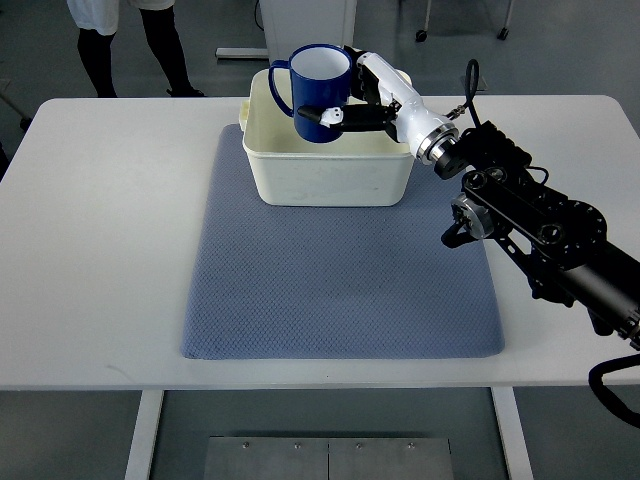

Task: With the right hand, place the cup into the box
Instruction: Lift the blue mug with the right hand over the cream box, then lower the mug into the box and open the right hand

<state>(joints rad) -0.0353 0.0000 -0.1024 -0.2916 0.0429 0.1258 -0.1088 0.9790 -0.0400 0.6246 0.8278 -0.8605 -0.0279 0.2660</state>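
- Top view shows the cup, a glossy dark blue mug with a white inside and a loop handle that points to the picture's left; it stands upright, held above the box.
- The box is a cream, smooth-walled rectangular tub with rounded corners and a thick rim. What lies inside it cannot be made out, as the cup covers part of the opening.
- The right hand grips the cup from the cup's right side: one black finger with a white piece near its tip wraps across the cup's front lower wall, and other fingers lie behind its rim. The hand is closed on the cup.
- The hand's white shell joins a silver wrist ring, then a black jointed arm with exposed cables, which slants down to the picture's right edge.
- The box sits on the far edge of a grey-blue mat, a woven-looking rectangle with a fine dotted texture and rounded corners.
- The mat lies flat on the white desk, which has a smooth matte top. The arm crosses over the desk's right part and the mat's right corner, hiding a bit of each.
- Beyond the desk, at the upper left, a person's legs in dark trousers stand on the grey floor, below a white coat hem.
- A white cabinet base shows just behind the cup.
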